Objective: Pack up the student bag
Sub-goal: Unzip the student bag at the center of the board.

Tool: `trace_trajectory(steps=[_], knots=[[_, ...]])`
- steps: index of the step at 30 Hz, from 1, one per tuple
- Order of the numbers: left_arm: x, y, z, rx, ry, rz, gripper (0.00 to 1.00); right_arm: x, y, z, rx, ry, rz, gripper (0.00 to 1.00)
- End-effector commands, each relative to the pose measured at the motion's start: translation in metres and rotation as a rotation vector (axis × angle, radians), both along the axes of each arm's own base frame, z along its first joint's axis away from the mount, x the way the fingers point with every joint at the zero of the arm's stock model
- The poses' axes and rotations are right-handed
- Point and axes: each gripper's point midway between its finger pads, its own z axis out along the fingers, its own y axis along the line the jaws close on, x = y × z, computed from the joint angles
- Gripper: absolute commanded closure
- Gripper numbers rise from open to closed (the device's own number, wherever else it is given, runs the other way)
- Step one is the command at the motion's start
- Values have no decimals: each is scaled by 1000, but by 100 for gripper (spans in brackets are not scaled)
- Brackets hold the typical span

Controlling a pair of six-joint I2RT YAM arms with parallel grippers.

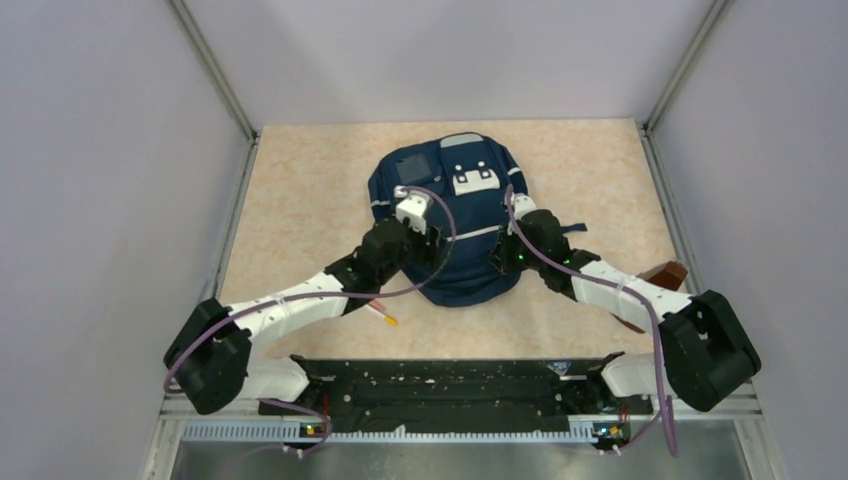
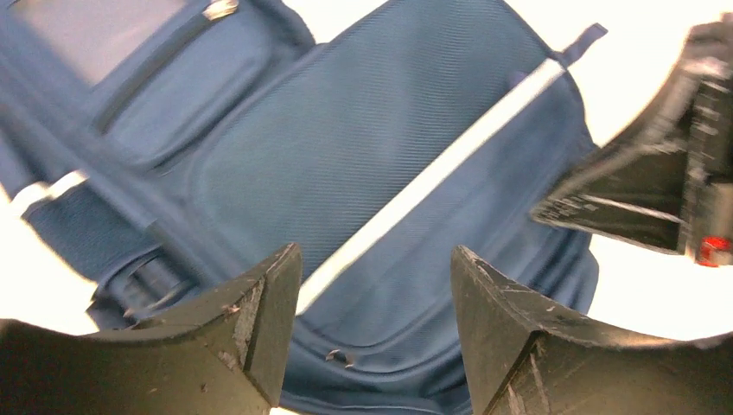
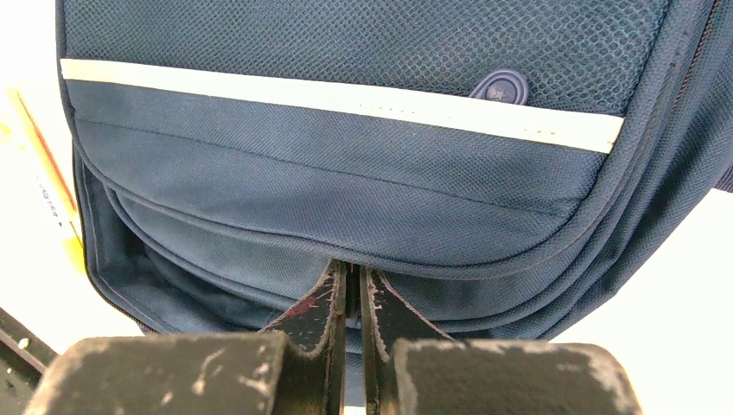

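The student bag point(image 1: 455, 215), navy blue with thin pale stripes and white patches, lies flat in the middle of the table. My left gripper point(image 1: 436, 256) hovers over its lower left part. In the left wrist view the left gripper point(image 2: 376, 259) is open, with bag fabric point(image 2: 389, 147) and a small metal zip pull point(image 2: 346, 356) below the gap. My right gripper point(image 1: 503, 258) is at the bag's lower right edge. In the right wrist view the right gripper point(image 3: 353, 272) is closed to a thin slit, pinching the bag's rim point(image 3: 346, 233) at a seam.
A yellow-orange pencil point(image 1: 384, 317) lies on the table just below the bag's left side and shows in the right wrist view point(image 3: 39, 164). A brown object point(image 1: 666, 275) sits at the right edge behind the right arm. Grey walls enclose the table.
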Motion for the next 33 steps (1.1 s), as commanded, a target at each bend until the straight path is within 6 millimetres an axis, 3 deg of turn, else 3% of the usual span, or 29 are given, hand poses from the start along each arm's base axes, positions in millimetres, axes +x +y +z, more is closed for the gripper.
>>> trace_trajectory(steps=[1,9,14,21,29,33], knots=[[16,53,-18,-101,190,237,32,6,-5,-2,6,-9,-23,100],[35,71,-24,-320,238,291,33,3,-3,-2,13,1,-12,100],[42,58,-20,-365,249,233,34,1,-3,-5,13,11,-8,100],[55,55,-35,-392,281,238,35,-2,-4,-9,20,21,-14,100],[56,36,-36,-396,304,133,66,-5,-8,-10,8,22,-22,100],[53,31,-37,-404,327,109,88,-8,-6,-7,29,23,-14,100]])
